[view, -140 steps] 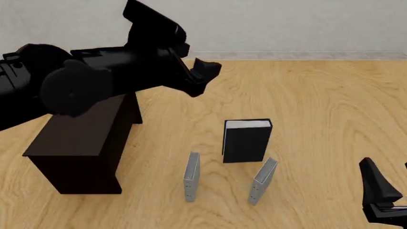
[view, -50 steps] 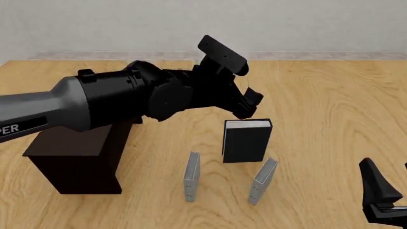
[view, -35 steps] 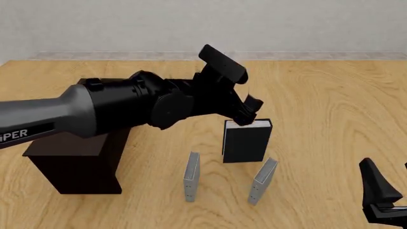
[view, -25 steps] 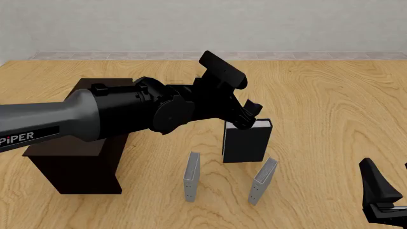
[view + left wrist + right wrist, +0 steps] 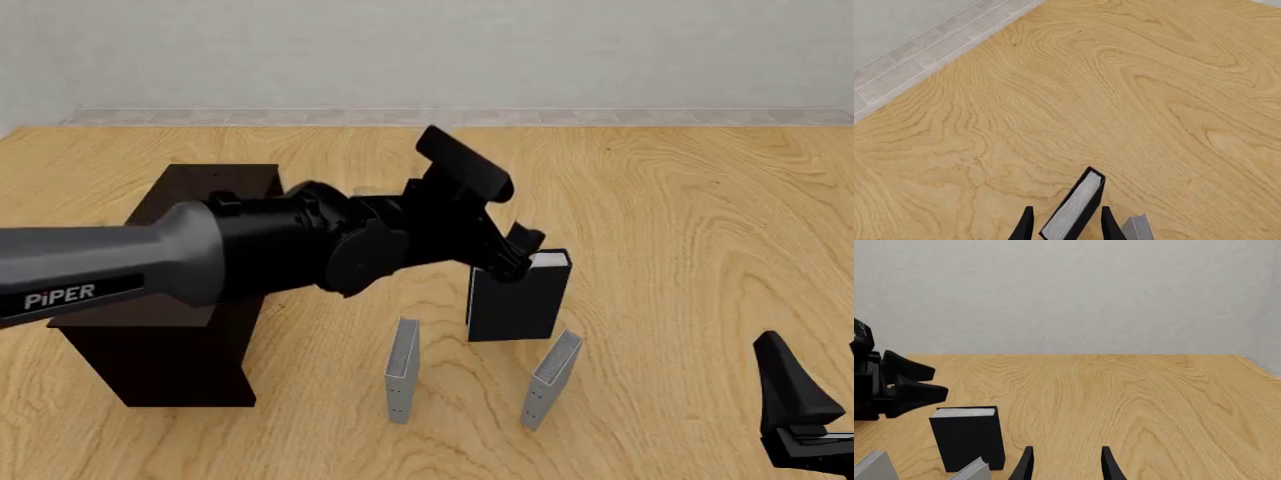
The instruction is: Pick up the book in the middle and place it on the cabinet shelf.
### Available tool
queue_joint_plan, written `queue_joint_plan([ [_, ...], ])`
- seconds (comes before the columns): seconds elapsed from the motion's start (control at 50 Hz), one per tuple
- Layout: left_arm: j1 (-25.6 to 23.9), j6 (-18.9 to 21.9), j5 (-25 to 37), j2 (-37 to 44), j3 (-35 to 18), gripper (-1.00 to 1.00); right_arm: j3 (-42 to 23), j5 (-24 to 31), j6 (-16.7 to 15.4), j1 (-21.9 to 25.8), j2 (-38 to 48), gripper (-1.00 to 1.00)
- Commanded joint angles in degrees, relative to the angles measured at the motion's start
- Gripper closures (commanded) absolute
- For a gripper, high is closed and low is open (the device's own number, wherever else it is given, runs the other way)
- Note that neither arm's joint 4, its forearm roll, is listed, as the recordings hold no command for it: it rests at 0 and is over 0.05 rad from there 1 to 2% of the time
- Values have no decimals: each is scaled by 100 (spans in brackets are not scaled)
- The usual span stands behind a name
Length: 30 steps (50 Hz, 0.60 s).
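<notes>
Two fingers [image 5: 1027,226] astride book [image 5: 1073,210] (untouched)

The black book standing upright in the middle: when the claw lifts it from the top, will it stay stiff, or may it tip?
The black book looks thick and boxy, so probably stiff. It stands on a narrow edge, so a sideways nudge may tip it. The left claw straddles its top page edge; a centred pinch should lift it straight.

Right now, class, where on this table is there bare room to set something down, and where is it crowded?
Bare wood lies to the right of the black book, reaching the far wall, and along the far edge behind the left gripper. It is crowded near the middle: the two grey books stand just in front of the black one. The cabinet fills the left.
</notes>
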Motion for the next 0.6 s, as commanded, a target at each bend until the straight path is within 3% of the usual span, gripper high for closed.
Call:
queue_joint_plan([
  [0.02, 4, -46, -141, 51, 106, -100, 0, 1, 0, -1, -2, -100],
  [0.6, 111, -90, -330, 264, 116, -100, 0, 1, -1, -1, -1, -100],
])
